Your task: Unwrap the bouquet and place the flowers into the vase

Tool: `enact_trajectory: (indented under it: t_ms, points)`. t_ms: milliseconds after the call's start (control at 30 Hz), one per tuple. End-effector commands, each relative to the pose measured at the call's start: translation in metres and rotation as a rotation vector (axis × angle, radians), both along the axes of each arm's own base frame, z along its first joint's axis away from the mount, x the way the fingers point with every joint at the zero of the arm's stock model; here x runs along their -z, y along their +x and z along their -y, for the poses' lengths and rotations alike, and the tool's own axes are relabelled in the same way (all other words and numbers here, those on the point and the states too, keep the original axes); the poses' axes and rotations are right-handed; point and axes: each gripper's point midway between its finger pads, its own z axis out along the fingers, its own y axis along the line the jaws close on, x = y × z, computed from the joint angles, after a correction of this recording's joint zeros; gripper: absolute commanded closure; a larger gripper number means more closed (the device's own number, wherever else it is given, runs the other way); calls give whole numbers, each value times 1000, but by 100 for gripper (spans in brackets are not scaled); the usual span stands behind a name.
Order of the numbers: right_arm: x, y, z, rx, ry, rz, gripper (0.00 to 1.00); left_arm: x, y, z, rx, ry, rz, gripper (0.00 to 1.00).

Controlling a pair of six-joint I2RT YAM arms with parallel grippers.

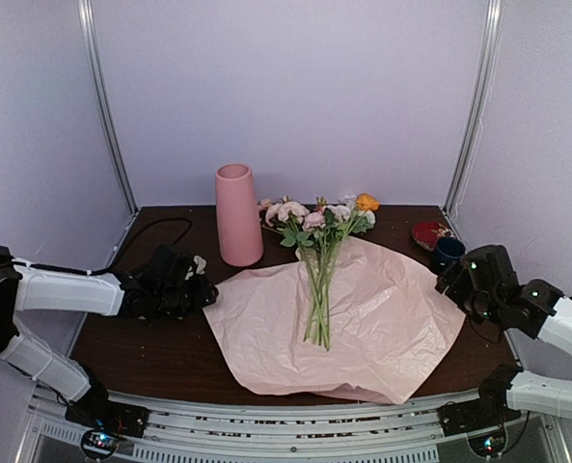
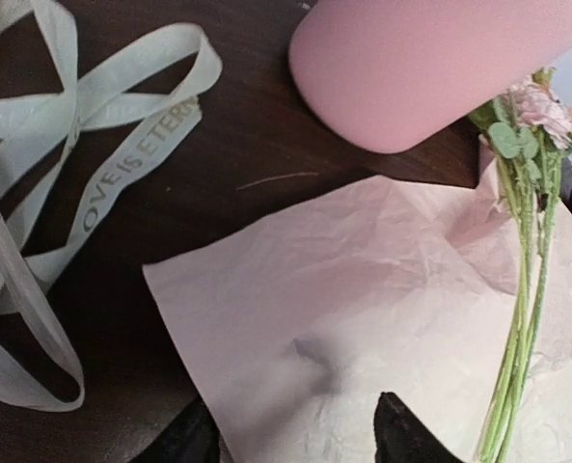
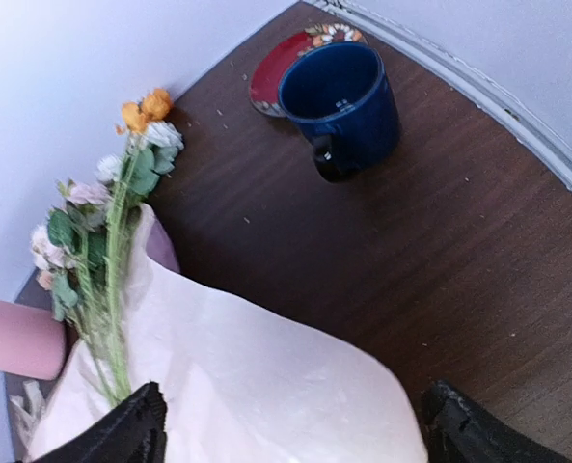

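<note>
The bouquet lies unwrapped: its pink paper (image 1: 387,318) is spread flat on the table with the flowers (image 1: 319,253) resting on it, blooms toward the back. The pink vase (image 1: 237,214) stands upright just left of the blooms. My left gripper (image 1: 204,289) is open at the paper's left corner; in the left wrist view the paper (image 2: 363,289) lies below the parted left gripper (image 2: 300,436), beside the flowers (image 2: 522,318) and vase (image 2: 430,68). My right gripper (image 1: 451,280) is open at the paper's right edge; in the right wrist view a raised paper (image 3: 257,386) fold sits between the wide-apart right gripper (image 3: 295,424).
The cream ribbon (image 2: 122,164) lies loose on the dark table left of the paper, by the left gripper. A dark blue cup (image 3: 343,96) and a red dish (image 3: 271,72) sit at the back right corner. Walls close in the table on three sides.
</note>
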Motion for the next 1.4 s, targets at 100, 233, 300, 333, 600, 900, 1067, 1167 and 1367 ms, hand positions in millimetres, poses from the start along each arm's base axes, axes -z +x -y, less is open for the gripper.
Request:
enact_trajectory:
  t_ms: [100,233,300,333,600,900,1067,1167,1367]
  points:
    - [-103,22,-3,-43,-85,136,2,-68,-11,-10,70,-4,162,24]
    - [-130,43,-30,-159,-129,146,5,-113,-21,1,148,12,287,23]
    - [-131,54,-57,-247,-123,161,8,-132,-25,14,209,13,341,25]
    - [-129,61,-73,-296,-99,169,9,-140,-28,27,264,1,366,27]
    - [10,77,-161,-533,46,-46,30,-103,-45,122,618,-130,324,55]
    - [93,57,-113,-380,-9,-182,40,20,-35,93,490,26,42,87]
    - [113,43,-97,-337,29,-210,40,55,-36,69,430,40,-36,94]
    - [102,45,-102,-364,30,-191,39,49,-37,72,445,26,-24,95]
    - [7,60,-152,-510,-5,29,38,-41,-28,78,489,-29,214,80]
